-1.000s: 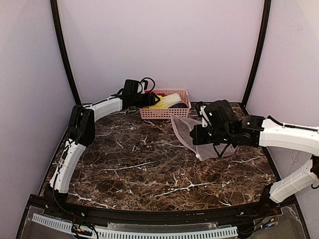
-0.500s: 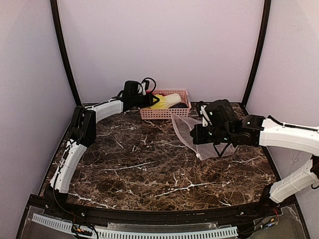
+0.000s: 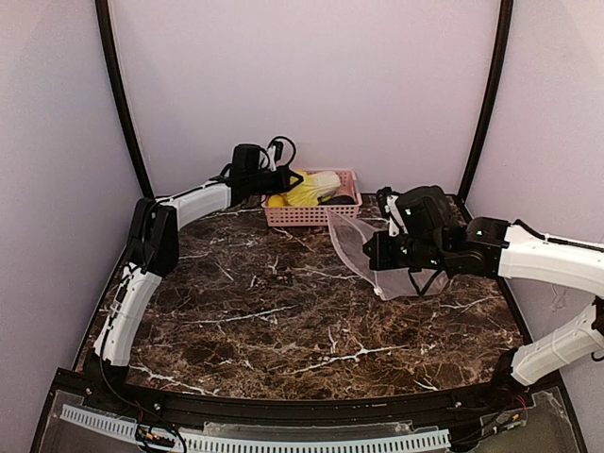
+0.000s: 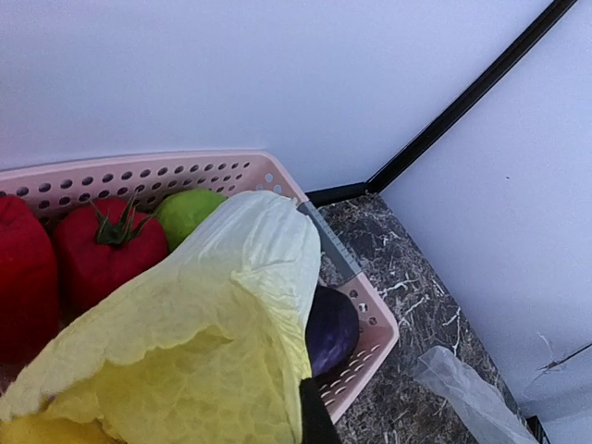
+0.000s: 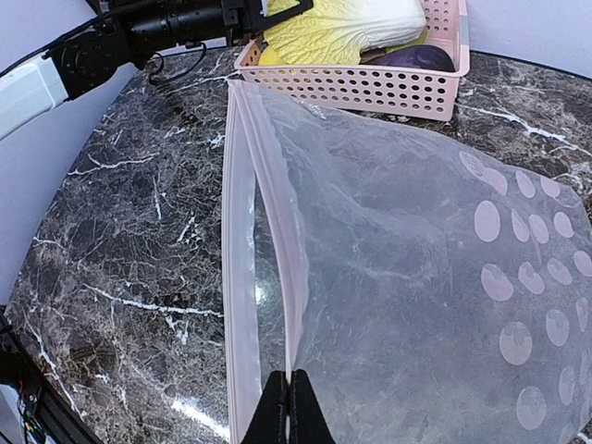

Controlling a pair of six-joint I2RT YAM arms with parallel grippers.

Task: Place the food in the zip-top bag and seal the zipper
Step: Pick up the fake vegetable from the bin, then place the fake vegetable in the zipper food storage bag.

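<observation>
The yellow-green cabbage [image 3: 313, 186] [image 4: 213, 324] is raised at its leafy end over the pink basket [image 3: 311, 215], and my left gripper [image 3: 289, 181] is shut on it; one black finger [image 4: 314, 424] shows under the leaves. A red pepper [image 4: 18, 277], a red tomato-like piece [image 4: 106, 254], a green piece [image 4: 190, 211] and a purple one [image 4: 333, 328] lie in the basket. The clear dotted zip-top bag [image 3: 363, 250] [image 5: 416, 277] lies right of the basket. My right gripper [image 5: 289, 402] is shut on the upper lip, so the zipper [image 5: 242, 277] gapes.
The basket rim [image 4: 370, 310] stands against the back wall near the right corner post [image 3: 477, 113]. The bag's mouth faces left, toward the basket [image 5: 370, 88] and the left arm [image 5: 157, 28]. Dark marble tabletop [image 3: 264, 321] spreads in front of both.
My left gripper has shut on the cabbage and raised it a little out of the basket. The right gripper and the bag have barely moved.
</observation>
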